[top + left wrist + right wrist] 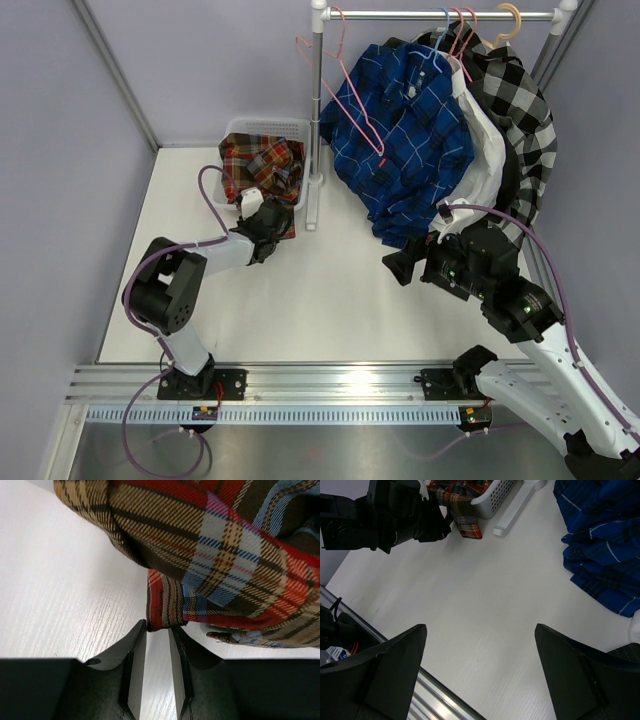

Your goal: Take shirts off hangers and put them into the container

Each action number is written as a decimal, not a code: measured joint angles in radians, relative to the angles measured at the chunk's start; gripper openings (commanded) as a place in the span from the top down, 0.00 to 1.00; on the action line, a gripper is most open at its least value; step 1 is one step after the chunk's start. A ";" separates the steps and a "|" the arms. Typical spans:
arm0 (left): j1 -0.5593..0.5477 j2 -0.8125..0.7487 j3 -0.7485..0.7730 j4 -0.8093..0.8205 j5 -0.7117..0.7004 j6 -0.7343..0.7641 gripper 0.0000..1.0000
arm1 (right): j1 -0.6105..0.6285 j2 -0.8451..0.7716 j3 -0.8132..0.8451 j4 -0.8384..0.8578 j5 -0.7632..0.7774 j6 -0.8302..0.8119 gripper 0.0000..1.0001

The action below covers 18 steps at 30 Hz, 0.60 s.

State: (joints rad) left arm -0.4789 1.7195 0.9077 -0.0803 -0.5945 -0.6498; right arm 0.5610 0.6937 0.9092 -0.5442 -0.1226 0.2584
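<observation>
White, faintly grained tabletop [330, 300] between pale lilac walls. The red-orange-navy plaid woven shirt [262, 165] lies crumpled in the shallow white perforated plastic basket [272, 126] at the far left. One flap spills over the basket's near rim onto the tabletop, its long axis running from the basket toward my bases, hem end pointing at me.

My left claw [159, 626] meets that hem. Its black fingers stand nearly together with a narrow slit between them, and the cloth's red edge sits at their tips; I cannot tell whether it is pinched. My right claw [480, 630] hangs above bare tabletop, fingers spread wide, holding nothing.

The royal blue shirt with thin white grid lines [400, 140] hangs in soft folds from the metal rail [440, 15], collar up, tail reaching down toward the tabletop. A thin pink wire hanger [352, 105] hangs across its left side. A white shirt [485, 150] and a black-and-white checked shirt [520, 100] hang to its right.
</observation>
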 measured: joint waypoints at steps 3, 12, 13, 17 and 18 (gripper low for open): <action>0.000 0.000 0.008 0.000 -0.008 0.006 0.76 | 0.000 0.000 0.000 0.000 0.000 0.000 0.01; 0.000 0.004 0.022 -0.001 -0.021 0.040 1.00 | 0.000 -0.001 0.000 0.000 0.000 0.000 0.01; 0.000 0.004 0.022 -0.001 -0.021 0.043 1.00 | 0.000 -0.001 0.000 0.000 0.000 0.000 0.00; 0.000 0.004 0.022 -0.002 -0.025 0.051 1.00 | 0.000 -0.001 0.000 0.000 0.000 0.000 0.00; 0.000 0.004 0.022 -0.003 -0.026 0.052 1.00 | 0.000 -0.001 0.000 0.000 0.000 0.000 0.01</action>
State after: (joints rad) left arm -0.4789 1.7233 0.9298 -0.0837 -0.6209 -0.5980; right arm 0.5610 0.6926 0.9092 -0.5442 -0.1226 0.2584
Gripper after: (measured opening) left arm 0.012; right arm 0.993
